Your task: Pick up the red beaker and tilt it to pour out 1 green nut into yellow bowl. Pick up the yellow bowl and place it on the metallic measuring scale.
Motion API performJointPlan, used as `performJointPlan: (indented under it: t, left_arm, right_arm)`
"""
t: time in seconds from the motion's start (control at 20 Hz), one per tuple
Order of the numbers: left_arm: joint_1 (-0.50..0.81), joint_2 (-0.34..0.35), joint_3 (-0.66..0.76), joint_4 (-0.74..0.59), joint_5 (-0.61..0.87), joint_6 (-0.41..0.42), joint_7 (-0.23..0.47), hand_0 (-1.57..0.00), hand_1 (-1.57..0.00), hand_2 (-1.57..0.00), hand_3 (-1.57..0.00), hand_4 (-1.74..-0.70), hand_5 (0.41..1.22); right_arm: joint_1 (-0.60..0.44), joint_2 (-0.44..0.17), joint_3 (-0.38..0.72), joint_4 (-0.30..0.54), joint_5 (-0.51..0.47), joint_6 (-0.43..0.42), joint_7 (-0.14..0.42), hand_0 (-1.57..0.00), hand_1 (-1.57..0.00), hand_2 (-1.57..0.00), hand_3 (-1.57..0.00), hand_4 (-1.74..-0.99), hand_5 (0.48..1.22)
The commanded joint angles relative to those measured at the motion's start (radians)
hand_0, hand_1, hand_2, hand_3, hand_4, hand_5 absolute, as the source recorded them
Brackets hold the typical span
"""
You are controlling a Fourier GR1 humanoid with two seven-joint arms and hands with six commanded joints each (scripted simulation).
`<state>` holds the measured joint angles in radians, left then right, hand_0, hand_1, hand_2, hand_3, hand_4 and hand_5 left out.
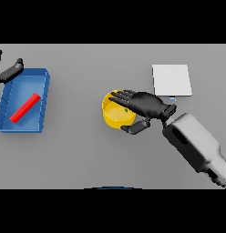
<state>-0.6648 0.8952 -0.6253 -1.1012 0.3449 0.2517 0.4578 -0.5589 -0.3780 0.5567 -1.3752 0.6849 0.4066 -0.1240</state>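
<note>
The right hand (144,105) curls over the round yellow bowl (115,117), thumb under its near rim, reaching to grip it for the flat metallic scale (172,80). A green nut (126,109) sits inside; the left hand (10,70) idles open-fingered beside the blue tray (39,100) holding the red beaker (24,108)

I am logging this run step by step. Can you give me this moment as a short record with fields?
bowl: yellow bowl on the table, left of the scale
nut: green nut inside the bowl
right hand: right hand over the bowl, fingers across its rim, thumb at its near side
scale: metallic measuring scale, nothing on it
beaker: red beaker lying in the blue tray
left hand: left hand at the tray's far corner
</note>
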Motion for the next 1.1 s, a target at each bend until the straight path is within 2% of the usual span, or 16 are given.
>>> performJointPlan:
  t: [0.0,0.3,0.35,0.6,0.75,0.8,0.85,0.95,1.05]
  left_arm:
    - [0.004,0.003,0.002,0.001,0.003,-0.001,0.003,0.00,0.00,0.00,0.00,-0.78,0.722]
    - [0.013,0.004,0.004,-0.003,0.004,0.005,-0.009,0.00,0.00,0.00,0.00,-0.80,0.725]
    - [0.011,-0.001,0.005,0.008,0.002,0.003,-0.021,0.00,0.00,0.00,0.00,-0.80,0.725]
    - [0.006,0.004,0.003,-0.003,0.006,0.000,0.006,0.00,0.00,0.00,0.00,-0.80,0.723]
    - [0.003,-0.006,-0.004,-0.008,-0.003,0.010,0.004,0.00,0.00,0.00,0.00,-0.79,0.728]
    - [-0.002,-0.008,-0.006,-0.011,-0.004,0.012,0.011,0.00,0.00,0.00,0.00,-0.79,0.728]
    - [0.002,0.000,-0.001,-0.013,0.000,0.010,0.009,0.00,0.00,0.00,0.00,-0.79,0.728]
    - [0.015,0.008,0.001,-0.022,0.001,0.016,0.003,0.00,0.00,0.00,0.00,-0.79,0.730]
    - [0.011,0.003,-0.005,-0.023,-0.004,0.022,0.019,0.00,0.00,0.00,0.00,-0.79,0.732]
  right_arm:
    - [-0.003,-0.003,0.010,0.015,0.005,0.005,-0.016,0.00,0.00,0.00,0.00,-1.217,0.651]
    - [-0.044,0.005,0.059,0.098,0.047,0.007,-0.063,0.00,0.00,0.00,0.00,-1.249,0.669]
    - [-0.050,0.015,0.070,0.111,0.056,0.007,-0.054,0.00,0.00,0.00,0.00,-1.256,0.673]
    - [-0.070,0.022,0.090,0.166,0.063,0.036,-0.062,0.00,0.00,0.00,0.00,-1.277,0.696]
    - [-0.072,0.023,0.097,0.195,0.064,0.030,-0.096,0.00,0.00,0.00,0.00,-1.285,0.706]
    - [-0.073,0.038,0.102,0.203,0.068,0.024,-0.087,0.00,0.00,0.00,-0.02,-1.286,0.710]
    - [-0.074,0.037,0.107,0.211,0.070,0.015,-0.113,0.00,0.00,-0.01,-0.03,-1.286,0.712]
    - [-0.072,0.042,0.105,0.223,0.070,0.003,-0.117,0.00,0.00,-0.03,-0.06,-1.293,0.738]
    - [-0.078,0.051,0.098,0.230,0.062,0.011,-0.102,0.00,-0.01,-0.08,-0.12,-1.333,0.800]
